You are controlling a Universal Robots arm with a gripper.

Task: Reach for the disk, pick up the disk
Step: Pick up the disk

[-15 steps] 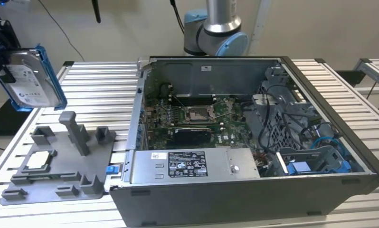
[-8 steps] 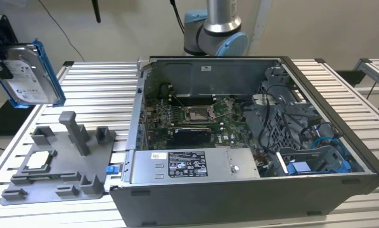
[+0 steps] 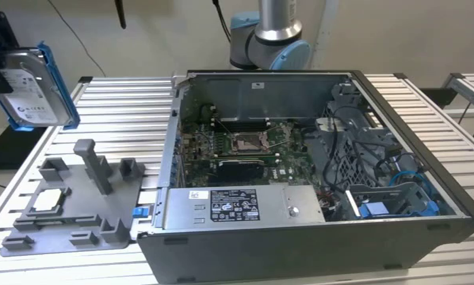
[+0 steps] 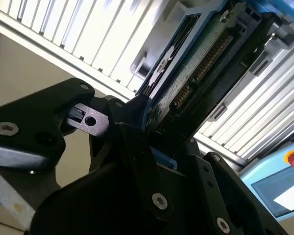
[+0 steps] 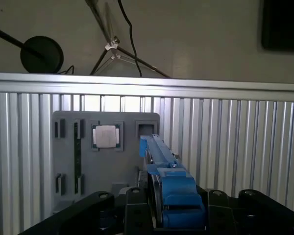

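Exterior view overlooks table (image 3: pixel 126 104); both wrist views hug disk (image 4: pixel 201 68) (image 5: pixel 160 152).

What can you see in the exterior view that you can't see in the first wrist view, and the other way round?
Exterior view's own: the open computer case with its motherboard, the arm's joint behind it, and the white label on the disk.
First wrist view's own: a tripod and a round black base beyond the table, plus the disk edge-on along its blue rail.
Both: the disk held above the table in the gripper, and the grey tray with the square silver chip.
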